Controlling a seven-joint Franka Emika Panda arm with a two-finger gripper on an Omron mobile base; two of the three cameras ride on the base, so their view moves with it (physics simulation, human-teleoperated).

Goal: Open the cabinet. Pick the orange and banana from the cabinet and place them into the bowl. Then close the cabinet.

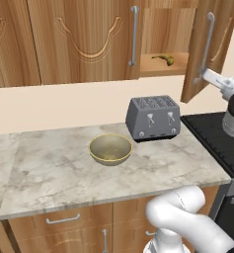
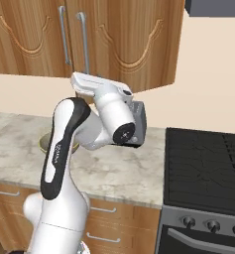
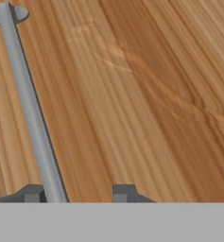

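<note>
Up on the wall above the counter (image 1: 49, 173), facing the brown wood cabinet (image 1: 84, 39): left door shut flat, right door (image 1: 214, 44) swung out at an angle, with a slice of the inner shelf on show between the two. On that shelf, the banana (image 1: 163, 59), lying on its side near the front edge, yellow-brown with dark ends, well above the toaster (image 1: 154, 117).

At the lower end of the right door's long silver handle (image 1: 208, 42), the gripper (image 1: 203, 77), reached up from the white arm at the right edge of the left base view. From the hand view, gripper (image 3: 78, 194) pointed straight at the door's wood face, with the handle (image 3: 30, 108) running from the upper left corner down between the two dark fingertips (image 3: 124, 193). Jaws apart: bar close against one tip, clear wood showing between the bar and the other, so around the handle rather than clamped on it.

Down on the marbled counter, the bowl (image 1: 110, 148), upright, olive-tan, glossy inside, holding nothing. Just beside it to the right and a little behind, the grey toaster, close but apart from the bowl. Right of the toaster, the black stove top (image 1: 217, 141).

From the right base view, arm folded in front of the counter, hiding most of the bowl (image 2: 43, 144) and toaster (image 2: 140, 119).
</note>
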